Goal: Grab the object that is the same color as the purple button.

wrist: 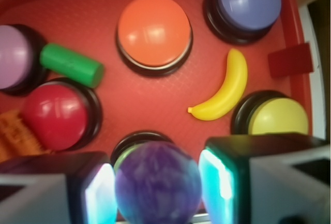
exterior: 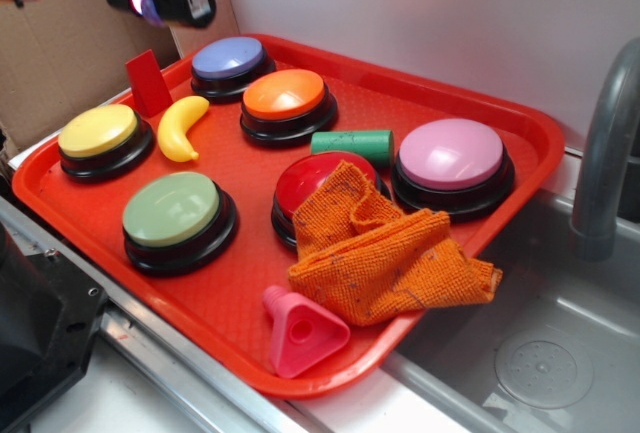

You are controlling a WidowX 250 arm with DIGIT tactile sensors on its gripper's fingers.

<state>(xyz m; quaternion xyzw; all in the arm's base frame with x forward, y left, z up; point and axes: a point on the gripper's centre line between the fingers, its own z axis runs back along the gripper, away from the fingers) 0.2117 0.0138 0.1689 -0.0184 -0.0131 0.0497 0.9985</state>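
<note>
My end effector (wrist: 158, 188) was clenched on the purple ball (wrist: 158, 182) — it sat squarely between my fingers (wrist: 98, 193), lifted above the tray (wrist: 155, 100).

It looked like a mock kitchen set up as a robot test bench: a steel sink (exterior: 560, 353) with a grey faucet (exterior: 608, 143), a red tray (exterior: 520, 123) beside it, and a cardboard backdrop (exterior: 50, 43) behind

Purple ball (wrist: 158, 182): glossy, marbled. Purple button (exterior: 228, 57): smooth plastic dome. Tray (exterior: 230, 313): red plastic, fine-textured. Cloth (exterior: 385, 248): rough orange weave. Banana (wrist: 223, 90): glossy plastic.
</note>
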